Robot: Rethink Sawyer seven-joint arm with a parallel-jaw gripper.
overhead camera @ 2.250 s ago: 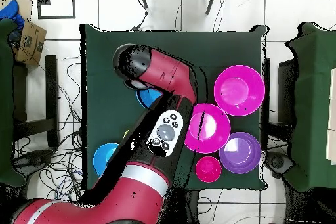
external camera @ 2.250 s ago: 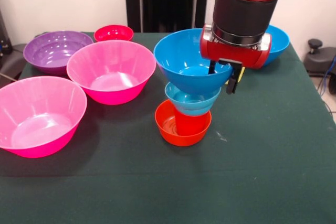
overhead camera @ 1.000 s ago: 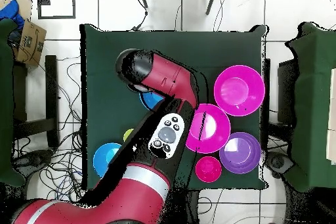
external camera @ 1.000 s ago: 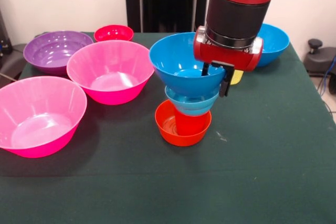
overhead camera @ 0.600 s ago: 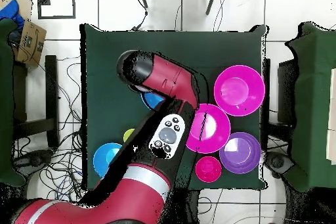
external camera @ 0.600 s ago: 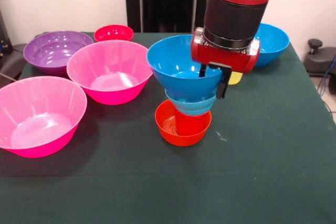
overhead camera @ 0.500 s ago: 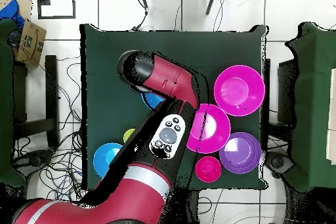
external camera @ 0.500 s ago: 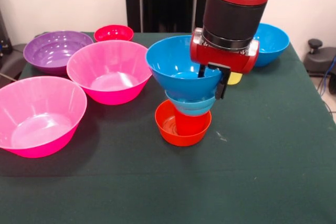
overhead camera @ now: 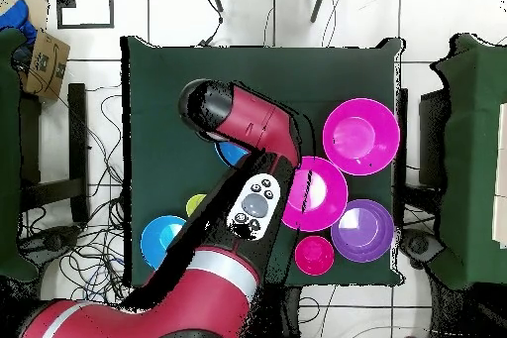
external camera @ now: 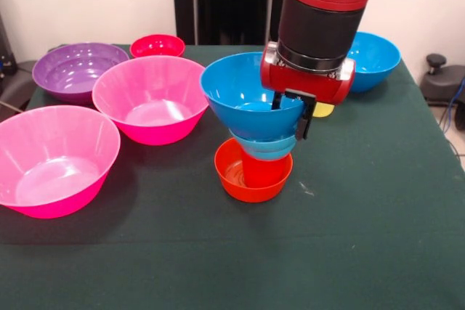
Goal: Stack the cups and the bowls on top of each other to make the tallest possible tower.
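In your front view the tower (external camera: 254,152) stands mid-table: an orange bowl (external camera: 253,172) at the bottom, a red cup (external camera: 261,171) standing in it, a light-blue bowl (external camera: 266,147) on the cup, and a blue bowl (external camera: 247,97) on top, tilted toward the pink side. The gripper (external camera: 289,112) straddles that top bowl's rim, one finger inside and one outside, clamped on the wall. A bit of the yellow cup (external camera: 322,110) peeks out behind the gripper.

From overhead you lose nearly all of this: the arm (overhead camera: 238,126) covers the tower, leaving only a sliver of blue (overhead camera: 230,152). The yellow cup shows at the arm's edge (overhead camera: 195,202).

Two pink bowls (external camera: 151,96) (external camera: 52,158), a purple bowl (external camera: 75,69), a small red bowl (external camera: 157,45) and a second blue bowl (external camera: 372,59) sit apart on the table (external camera: 363,237), unstacked in both views.
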